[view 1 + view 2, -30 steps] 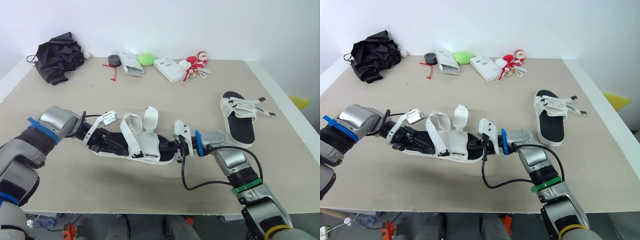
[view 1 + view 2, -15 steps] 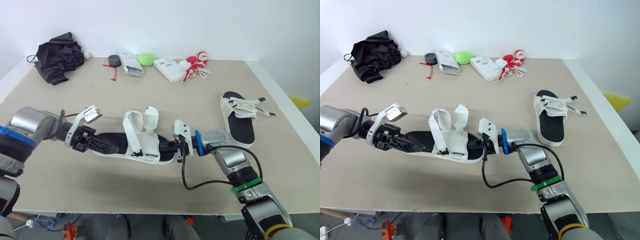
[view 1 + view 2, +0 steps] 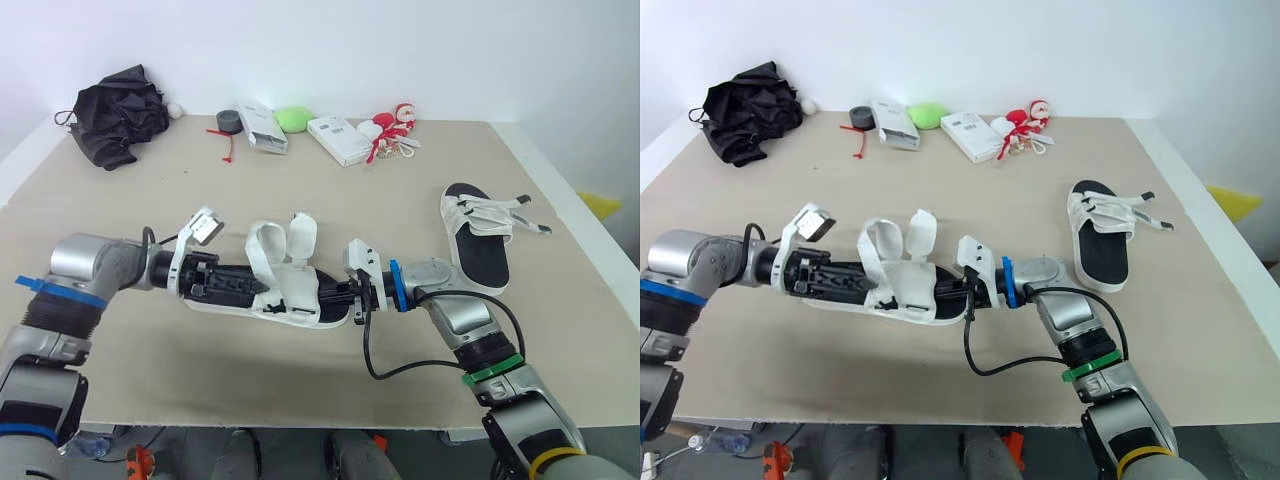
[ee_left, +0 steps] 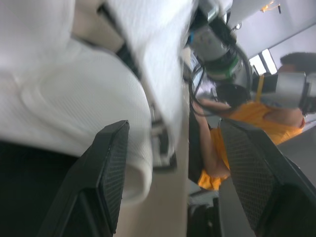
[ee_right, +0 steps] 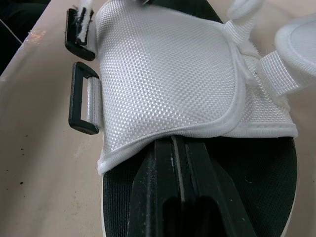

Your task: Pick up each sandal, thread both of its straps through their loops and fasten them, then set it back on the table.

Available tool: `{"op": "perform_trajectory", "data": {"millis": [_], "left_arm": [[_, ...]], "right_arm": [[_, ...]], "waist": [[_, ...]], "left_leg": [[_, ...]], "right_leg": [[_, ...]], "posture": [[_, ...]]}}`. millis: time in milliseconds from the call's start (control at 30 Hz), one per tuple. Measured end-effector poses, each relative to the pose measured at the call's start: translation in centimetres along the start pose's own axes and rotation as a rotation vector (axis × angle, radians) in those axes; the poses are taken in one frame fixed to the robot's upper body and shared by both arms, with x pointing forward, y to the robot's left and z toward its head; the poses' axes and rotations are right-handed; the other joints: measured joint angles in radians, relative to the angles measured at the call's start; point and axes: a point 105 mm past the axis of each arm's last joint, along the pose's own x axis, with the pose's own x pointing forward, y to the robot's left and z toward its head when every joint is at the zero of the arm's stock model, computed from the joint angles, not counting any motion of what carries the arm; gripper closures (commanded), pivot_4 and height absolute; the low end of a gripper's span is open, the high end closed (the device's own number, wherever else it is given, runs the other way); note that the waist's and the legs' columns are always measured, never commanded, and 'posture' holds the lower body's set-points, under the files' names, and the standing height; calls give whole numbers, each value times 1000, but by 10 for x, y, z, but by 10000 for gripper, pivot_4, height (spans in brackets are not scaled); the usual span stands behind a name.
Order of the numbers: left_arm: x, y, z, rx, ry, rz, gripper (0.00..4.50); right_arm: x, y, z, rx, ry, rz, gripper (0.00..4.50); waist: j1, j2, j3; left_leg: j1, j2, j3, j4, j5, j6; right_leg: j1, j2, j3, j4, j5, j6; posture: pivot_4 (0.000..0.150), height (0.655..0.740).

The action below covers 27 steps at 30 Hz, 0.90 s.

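A black-soled sandal (image 3: 285,298) with white straps lies across the middle of the table, its two straps (image 3: 283,250) standing up loose. My right gripper (image 3: 328,296) is shut on the edge of the white strap pad (image 5: 168,74) with two black loops (image 5: 83,106) beside it. My left gripper (image 3: 248,286) is open over the sandal's other end. In the left wrist view its fingers (image 4: 106,173) stand wide apart with a white strap (image 4: 79,108) between them. A second sandal (image 3: 478,240) lies flat to the right, its straps trailing.
Along the table's back edge lie a black bag (image 3: 115,115), a tape roll (image 3: 229,121), two white boxes (image 3: 338,138), a green object (image 3: 293,118) and red-and-white trinkets (image 3: 392,125). The table's right edge (image 3: 575,225) runs close to the second sandal.
My left gripper drew back to the left while shut, then came back over the sandal's end and is now open. The right gripper kept its hold.
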Motion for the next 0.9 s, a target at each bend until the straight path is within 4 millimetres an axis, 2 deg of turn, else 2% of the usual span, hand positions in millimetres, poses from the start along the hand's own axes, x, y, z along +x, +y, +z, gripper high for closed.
{"op": "perform_trajectory", "data": {"millis": [67, 167, 400, 667, 767, 833, 900], "left_arm": [[-8, -3, -1, -14, 7, 9, 15269], [-8, -2, 0, -12, -1, 17, 15269], [12, 0, 10, 44, -58, -4, 15269], [21, 4, 2, 59, -72, 3, 15269], [24, 2, 4, 81, -76, -7, 22635], [24, 3, 5, 92, -84, 4, 32737], [25, 4, 5, 98, -86, 11, 40930]], "right_arm": [[-1, 0, 0, 1, 2, -1, 45000], [-2, -1, -1, 0, 5, -2, 45000], [0, 0, 0, 0, 3, 1, 45000], [0, -1, 0, 1, 4, -1, 45000], [0, -1, 0, 1, 4, 0, 45000], [0, -1, 0, 1, 4, 0, 45000], [0, -1, 0, 2, 4, 0, 45000]], "waist": [[0, 0, 0], [1, 0, 0], [2, 0, 0], [2, 0, 0], [2, 0, 0], [2, 0, 0], [2, 0, 0]], "left_leg": [[0, 0, 0, 0, 0, 0], [0, 0, 0, 0, 0, 0], [0, 0, 0, 0, 0, 0], [0, 0, 0, 0, 0, 0], [0, 0, 0, 0, 0, 0], [0, 0, 0, 0, 0, 0], [0, 0, 0, 0, 0, 0]], "right_leg": [[0, 0, 0, 0, 0, 0], [0, 0, 0, 0, 0, 0], [0, 0, 0, 0, 0, 0], [1, 0, 0, 0, 0, 0], [1, 0, 0, 0, 0, 0], [1, 0, 0, 0, 0, 0], [1, 0, 0, 0, 0, 0]], "posture": [[1500, 7380], [1500, 7380], [1500, 7380], [1500, 7380], [1500, 7380], [1500, 7380], [1500, 7380]]}}
